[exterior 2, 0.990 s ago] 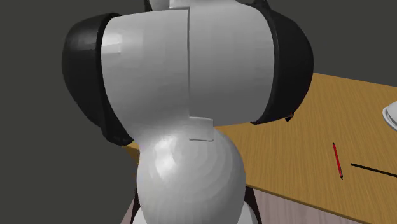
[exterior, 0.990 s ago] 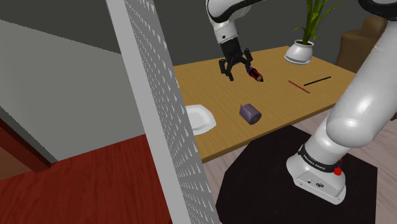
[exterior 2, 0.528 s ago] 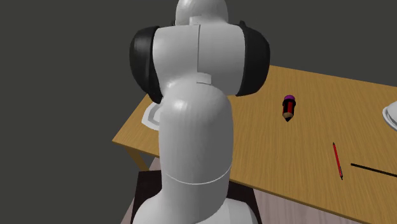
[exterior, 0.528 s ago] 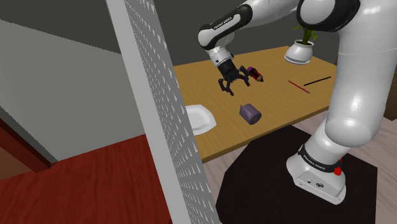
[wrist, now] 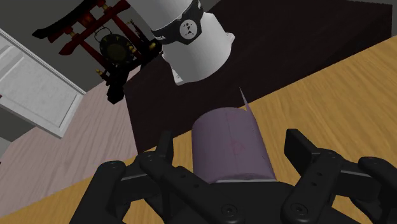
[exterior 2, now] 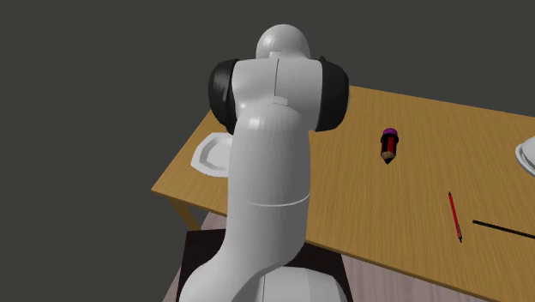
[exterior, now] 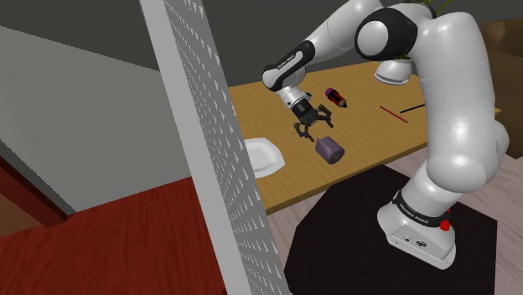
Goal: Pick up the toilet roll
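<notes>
Where the end effector (wrist: 231,145) straddles the toilet roll (wrist: 228,130), the table (wrist: 356,83) ends nearby.

The toilet roll (exterior: 329,149) was dull purple, the table (exterior: 369,138) under it tan. The gripper (exterior: 312,130) over the roll was black, its arm (exterior: 453,100) white; near the roll lay a white plate (exterior: 264,156).

The purple roll (wrist: 232,156) seems partly hidden behind the pincer (wrist: 230,140).
</notes>
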Action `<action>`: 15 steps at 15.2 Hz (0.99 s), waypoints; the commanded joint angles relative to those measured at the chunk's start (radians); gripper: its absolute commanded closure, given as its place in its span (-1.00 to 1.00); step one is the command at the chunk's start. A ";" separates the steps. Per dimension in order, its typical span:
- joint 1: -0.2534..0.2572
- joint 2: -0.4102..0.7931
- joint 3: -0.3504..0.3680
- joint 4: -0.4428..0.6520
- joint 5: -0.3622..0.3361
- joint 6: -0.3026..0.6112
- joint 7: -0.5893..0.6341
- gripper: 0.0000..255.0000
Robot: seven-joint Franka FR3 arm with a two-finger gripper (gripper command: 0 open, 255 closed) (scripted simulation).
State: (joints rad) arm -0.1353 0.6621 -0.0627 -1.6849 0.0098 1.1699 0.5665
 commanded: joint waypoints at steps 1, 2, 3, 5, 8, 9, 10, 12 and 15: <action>0.000 0.025 0.000 0.005 0.002 0.016 0.002 -1.00; -0.001 0.034 0.001 0.007 0.002 0.024 0.002 -1.00; -0.001 0.044 0.001 0.008 0.003 0.032 0.002 -1.00; -0.001 0.059 0.001 0.010 0.004 0.045 0.002 -1.00; -0.002 0.062 0.001 0.016 0.003 0.043 0.001 1.00; -0.002 0.062 0.001 0.015 0.003 0.043 0.001 1.00; -0.002 0.061 0.001 0.014 0.003 0.044 0.001 1.00; -0.002 0.061 0.001 0.014 0.002 0.043 0.000 1.00; -0.002 0.061 0.001 0.014 0.002 0.043 0.000 1.00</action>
State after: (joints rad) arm -0.1363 0.7199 -0.0607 -1.6691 0.0140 1.2033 0.5673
